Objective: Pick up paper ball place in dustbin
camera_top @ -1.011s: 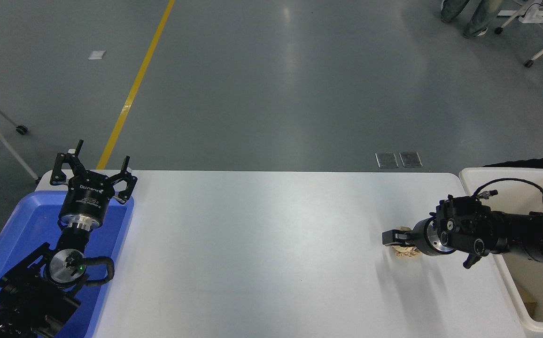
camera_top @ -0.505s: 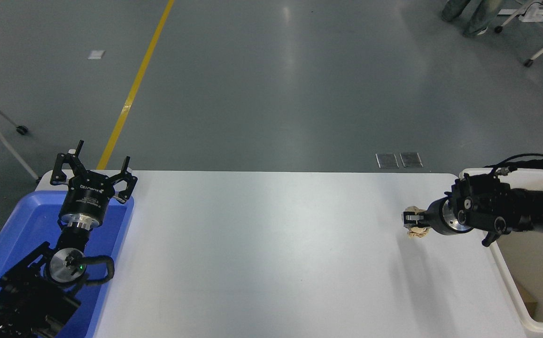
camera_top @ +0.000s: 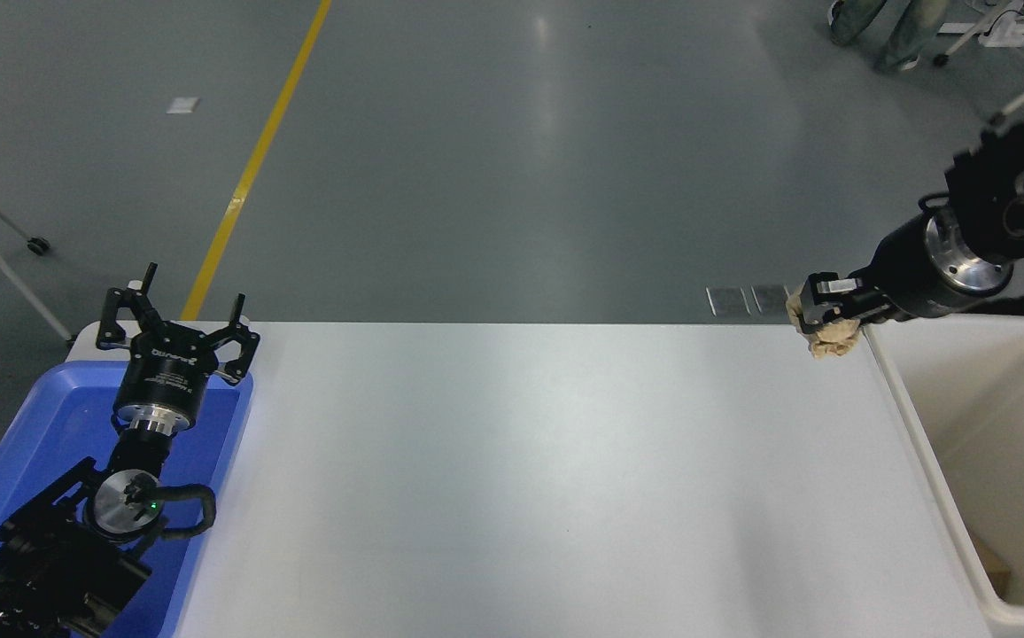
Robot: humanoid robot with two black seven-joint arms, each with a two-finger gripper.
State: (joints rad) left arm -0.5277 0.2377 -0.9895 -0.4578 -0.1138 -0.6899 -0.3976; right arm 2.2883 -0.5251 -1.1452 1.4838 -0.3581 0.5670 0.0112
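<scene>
While the left arm is sitting parked at the lower left, its left gripper (camera_top: 177, 312) is spreading its black fingers wide above the far end of the blue tray (camera_top: 7, 443), with nothing between them. Over on the other side, the right arm is reaching in from the right edge, and the right gripper (camera_top: 818, 306) is pinching the paper ball (camera_top: 829, 335) between closed fingers, so the tan wad is bulging out beneath and to the left of the black fingertips. That ball is hanging in the air, clear of the white table (camera_top: 512, 478), and it is appearing against the table's far right corner, just beside the far-left corner of the dustbin (camera_top: 928, 461); it is not yet sitting over the bin's opening. The gripper's silver wrist ring and dark body are slanting up and to the right, above the bin's far rim. The cream-white dustbin is standing against the table's right edge, its thick rim running down the picture, and a small brownish scrap is lying at the bottom of it near the lower right. Beyond the table, a yellow line (camera_top: 255, 159) is running across the grey floor, and a person's legs (camera_top: 884, 31) are showing at the top right corner.
</scene>
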